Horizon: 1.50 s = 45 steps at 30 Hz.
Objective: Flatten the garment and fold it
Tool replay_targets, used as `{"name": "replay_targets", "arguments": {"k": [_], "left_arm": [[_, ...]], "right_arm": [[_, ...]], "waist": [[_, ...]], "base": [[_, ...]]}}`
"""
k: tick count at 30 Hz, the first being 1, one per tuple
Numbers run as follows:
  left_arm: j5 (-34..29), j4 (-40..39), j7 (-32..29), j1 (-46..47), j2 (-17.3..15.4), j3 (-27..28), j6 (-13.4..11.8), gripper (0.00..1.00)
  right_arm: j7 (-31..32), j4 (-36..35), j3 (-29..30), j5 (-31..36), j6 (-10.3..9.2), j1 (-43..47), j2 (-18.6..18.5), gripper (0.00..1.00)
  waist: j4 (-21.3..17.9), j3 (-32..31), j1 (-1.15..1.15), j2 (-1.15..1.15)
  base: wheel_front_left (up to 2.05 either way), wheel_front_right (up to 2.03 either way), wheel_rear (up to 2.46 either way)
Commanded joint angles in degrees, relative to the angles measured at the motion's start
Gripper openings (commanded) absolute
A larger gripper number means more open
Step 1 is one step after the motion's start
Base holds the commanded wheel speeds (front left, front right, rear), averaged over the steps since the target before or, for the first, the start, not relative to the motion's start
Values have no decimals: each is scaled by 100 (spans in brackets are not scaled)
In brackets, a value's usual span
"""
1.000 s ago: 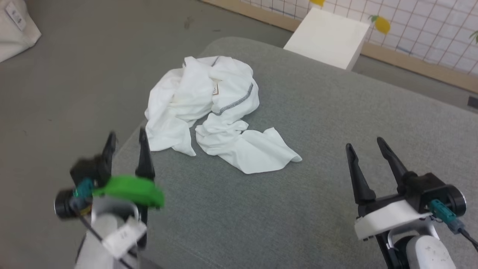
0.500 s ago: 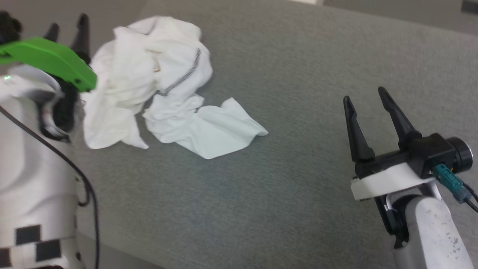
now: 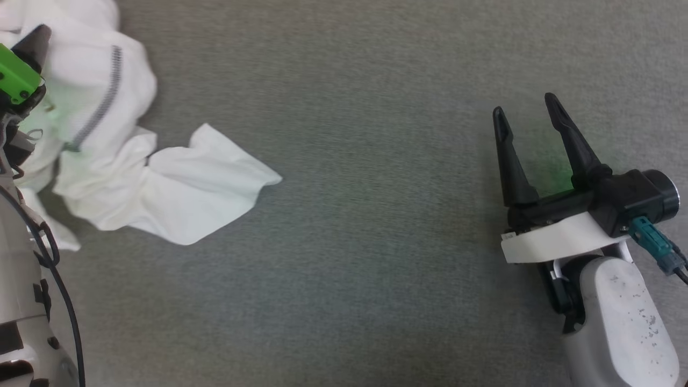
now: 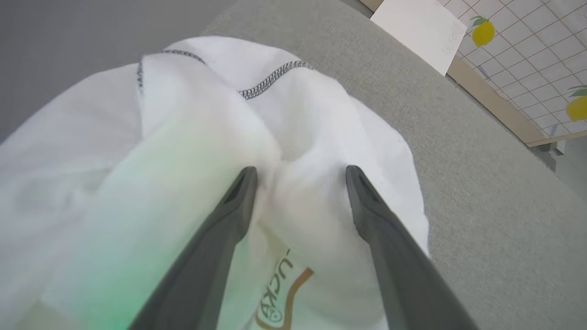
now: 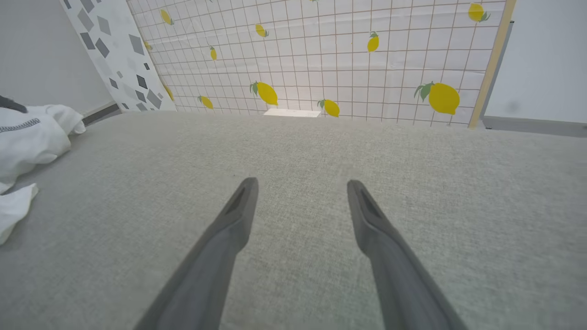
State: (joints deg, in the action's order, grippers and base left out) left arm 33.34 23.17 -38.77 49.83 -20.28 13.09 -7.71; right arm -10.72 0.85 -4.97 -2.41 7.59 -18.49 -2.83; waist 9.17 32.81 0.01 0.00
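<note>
The garment (image 3: 161, 188), a crumpled white shirt with a dark zigzag seam, lies bunched on the grey cushion (image 3: 376, 242) at the head view's left edge. In the left wrist view the garment (image 4: 206, 119) fills the middle, and my left gripper (image 4: 300, 172) stands open with both fingertips against a raised fold of it. In the head view one dark fingertip (image 3: 35, 43) of that gripper shows over the garment beside a green part. My right gripper (image 3: 527, 110) hovers open over bare cushion far to the right, nothing between its fingers; it also shows in its own view (image 5: 302, 183).
The grey cushion's far edge (image 5: 293, 119) meets a lemon-patterned grid wall (image 5: 344, 55). A white box stands beyond the cushion. Grey floor (image 4: 69, 46) lies past the cushion's left edge. Bare cushion stretches between the garment and my right gripper.
The head camera has tilted down and right, so the garment slid to the picture's left edge. My left gripper has reached forward onto the garment. The right gripper stays open over the cushion.
</note>
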Motion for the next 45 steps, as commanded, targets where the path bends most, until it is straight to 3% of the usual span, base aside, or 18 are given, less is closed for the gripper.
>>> {"name": "replay_targets", "arguments": {"k": [1,9,10,11,12,13,16,22,30,38,45], "left_arm": [[-17,2,-107,-68,-56,13,-119,100],[-36,-26,-1334,-795,-34,-183,-595,100],[-24,-59,-1527,-887,-52,-225,-604,80],[-19,-140,-1704,-990,-91,-268,-591,48],[-42,-242,-1716,-1048,-138,-271,-583,32],[-95,-357,-1622,-1092,-199,-255,-578,0],[-395,-625,-1022,-1224,-390,-249,-530,0],[-1084,-855,836,-1165,-668,-328,-332,0],[-1725,-825,2962,-668,-918,-778,196,0],[-1949,-1057,3525,147,-696,-1490,613,0],[-1783,-1059,3482,915,-14,-2096,885,0]], "right_arm": [[-61,28,0,-40,-10,-115,-5,100],[-153,186,-13,-93,-10,-221,-5,100],[-160,207,-11,-99,-10,-214,-5,100],[-168,230,-5,-103,-10,-200,-5,100],[-173,251,3,-109,-10,-188,-5,100],[-177,267,9,-111,-10,-177,-5,100],[-209,342,44,-128,-10,-125,-5,100],[-255,521,124,-223,-10,122,-5,100],[-253,651,317,-376,-10,690,-5,100],[-199,612,418,-494,-10,1072,-5,100],[-141,581,447,-581,-10,1293,-5,100]], "waist": [[-550,550,-1,0],[-532,426,-1,0],[-522,376,-1,0],[-508,310,-1,0],[-496,248,-1,0],[-489,190,-1,0],[-459,-113,-1,0],[-388,-949,-1,0],[-447,-2055,-1,0],[-811,-2690,-1,0],[-1302,-2959,-1,0]], "base": [[0,0,0],[0,0,0],[0,0,0],[0,0,0],[0,0,0],[0,0,0],[0,0,0],[0,0,0],[0,0,0],[0,0,0],[0,0,0]]}}
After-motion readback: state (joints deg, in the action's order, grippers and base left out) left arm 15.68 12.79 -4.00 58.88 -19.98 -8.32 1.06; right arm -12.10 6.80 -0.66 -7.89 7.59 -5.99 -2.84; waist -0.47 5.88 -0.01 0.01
